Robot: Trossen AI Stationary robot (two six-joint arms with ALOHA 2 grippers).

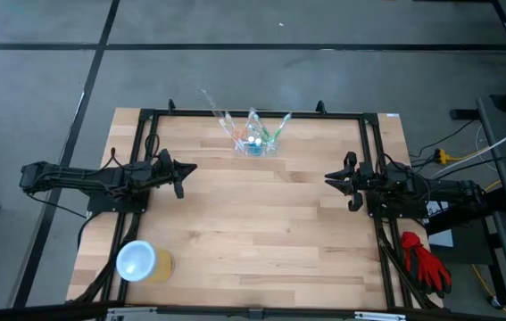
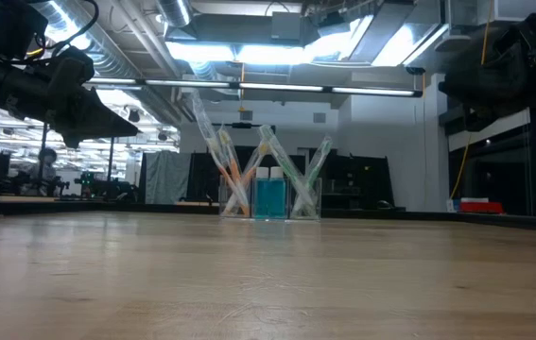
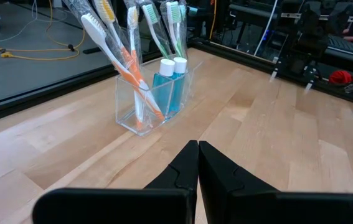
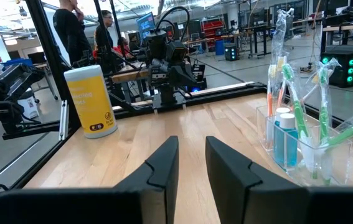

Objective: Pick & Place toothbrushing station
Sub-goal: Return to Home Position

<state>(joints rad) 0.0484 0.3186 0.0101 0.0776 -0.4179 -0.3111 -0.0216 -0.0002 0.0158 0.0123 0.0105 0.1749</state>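
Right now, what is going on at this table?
Nothing is being handled now. The clear holder stands near the far edge of the table, with wrapped toothbrushes and two blue bottles in it. The left gripper, shut and empty, hangs over the table's left side; the right gripper, open and empty, over its right side. A yellow canister of wipes stands at the near left corner.

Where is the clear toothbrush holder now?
In the high view, the clear holder stands at the middle of the top edge of the table, above the gap between the left gripper and the right gripper.
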